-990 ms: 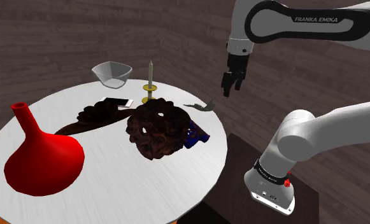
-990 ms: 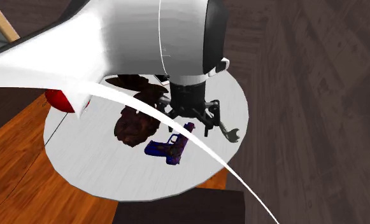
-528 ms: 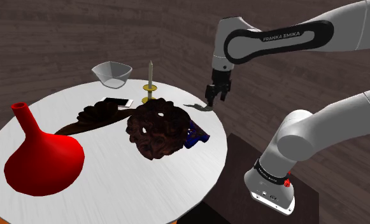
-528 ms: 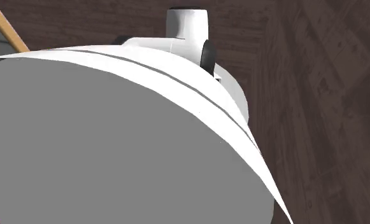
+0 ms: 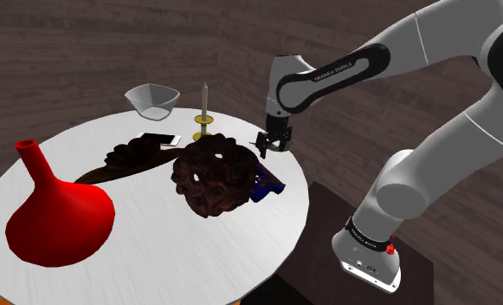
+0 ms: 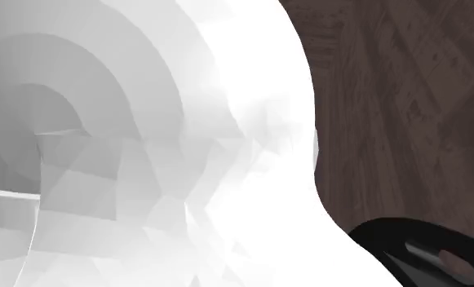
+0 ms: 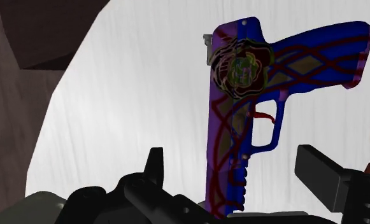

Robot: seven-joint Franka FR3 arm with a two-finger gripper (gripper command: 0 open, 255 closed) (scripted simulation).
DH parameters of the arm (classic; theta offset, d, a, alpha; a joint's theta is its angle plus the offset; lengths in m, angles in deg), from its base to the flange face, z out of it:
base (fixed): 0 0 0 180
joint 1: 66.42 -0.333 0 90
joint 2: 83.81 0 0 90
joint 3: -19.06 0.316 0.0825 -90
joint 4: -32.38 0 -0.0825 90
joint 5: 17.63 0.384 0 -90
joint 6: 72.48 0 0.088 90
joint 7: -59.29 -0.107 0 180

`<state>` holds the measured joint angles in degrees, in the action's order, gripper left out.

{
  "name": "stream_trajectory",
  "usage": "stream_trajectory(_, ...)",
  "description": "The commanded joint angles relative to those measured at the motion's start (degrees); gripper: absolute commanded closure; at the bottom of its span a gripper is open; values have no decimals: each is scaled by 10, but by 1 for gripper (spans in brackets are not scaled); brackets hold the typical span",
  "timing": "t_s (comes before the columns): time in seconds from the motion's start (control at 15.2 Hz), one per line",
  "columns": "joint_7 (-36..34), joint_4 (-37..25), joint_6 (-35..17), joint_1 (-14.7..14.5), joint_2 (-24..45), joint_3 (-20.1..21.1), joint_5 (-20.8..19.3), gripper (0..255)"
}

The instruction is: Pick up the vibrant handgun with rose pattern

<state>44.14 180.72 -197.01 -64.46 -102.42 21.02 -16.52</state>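
The handgun point(image 7: 253, 95) is blue and purple with dark red lines and a rose on its side. It lies flat on the white round table point(image 5: 241, 251), beside a brown lumpy object point(image 5: 213, 178). In the shoulder view a blue part of the handgun point(image 5: 267, 184) pokes out at that lump's right. My black gripper point(image 5: 273, 144) hangs over the table, a little above and beyond the gun. In the wrist view the gripper point(image 7: 231, 162) is open, its fingers point(image 7: 155, 167) stand wide apart, and one long part of the gun runs between them untouched.
A big red vase point(image 5: 57, 215) stands at the shoulder view's left. A brass candlestick point(image 5: 204, 114), a pale bowl point(image 5: 151, 99), a white phone with a black screen and a dark brown object point(image 5: 126, 161) sit farther back. The white arm point(image 6: 145, 147) blocks most of the second exterior view.
The gripper has come down and moved to the shoulder view's left, to just over the gun. The arm has swung in front of the second exterior camera.
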Motion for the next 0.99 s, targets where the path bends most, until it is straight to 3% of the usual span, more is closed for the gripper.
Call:
stream_trajectory(0.0,-9,-11,-43,2,48,0,2,0)
stream_trajectory(0.2,-24,-32,-101,4,119,2,6,0)
stream_trajectory(0.86,-26,-21,-174,4,180,2,6,0)
stream_trajectory(0.92,-26,-23,-173,4,181,2,6,255)
